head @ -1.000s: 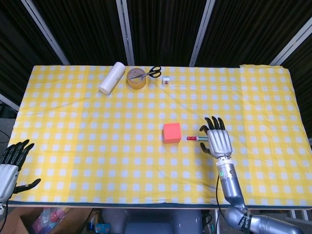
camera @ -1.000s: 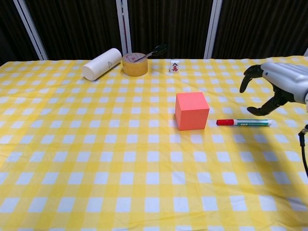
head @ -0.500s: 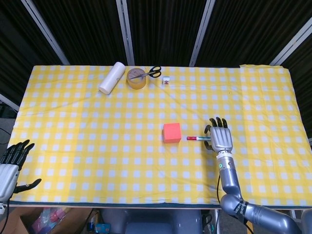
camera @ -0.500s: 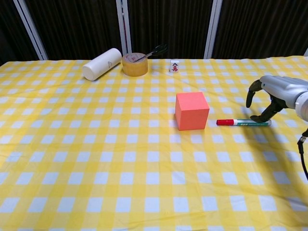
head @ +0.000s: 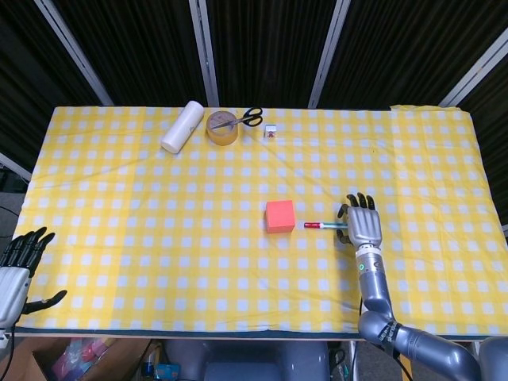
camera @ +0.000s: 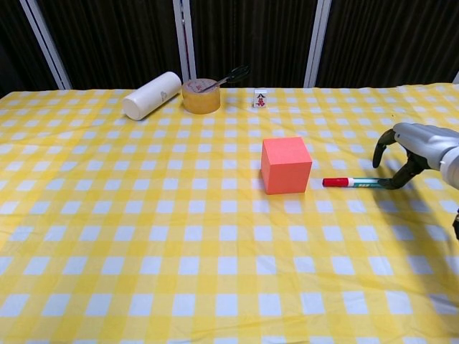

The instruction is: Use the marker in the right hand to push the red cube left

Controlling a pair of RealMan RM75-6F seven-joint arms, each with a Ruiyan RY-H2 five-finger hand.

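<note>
The red cube (head: 279,216) (camera: 285,165) sits near the middle of the yellow checked cloth. Just to its right lies the marker (head: 321,225) (camera: 351,182), flat on the table with its red cap pointing at the cube and a small gap between them. My right hand (head: 362,226) (camera: 419,143) arches over the marker's right end, fingers curved down and apart; one fingertip touches that end and hides it. The marker is not lifted. My left hand (head: 20,266) hangs off the table's front left corner, fingers spread and holding nothing.
Along the far edge lie a white roll (head: 182,126) (camera: 151,94), a tape ring (head: 222,128) (camera: 201,95) with scissors (head: 248,119) (camera: 233,74) on top, and a small white tile (head: 271,132) (camera: 261,98). Bare cloth stretches left of the cube.
My right hand has come down and drawn back to the right, settling over the marker's right end. The marker, the cube and my left hand have not moved.
</note>
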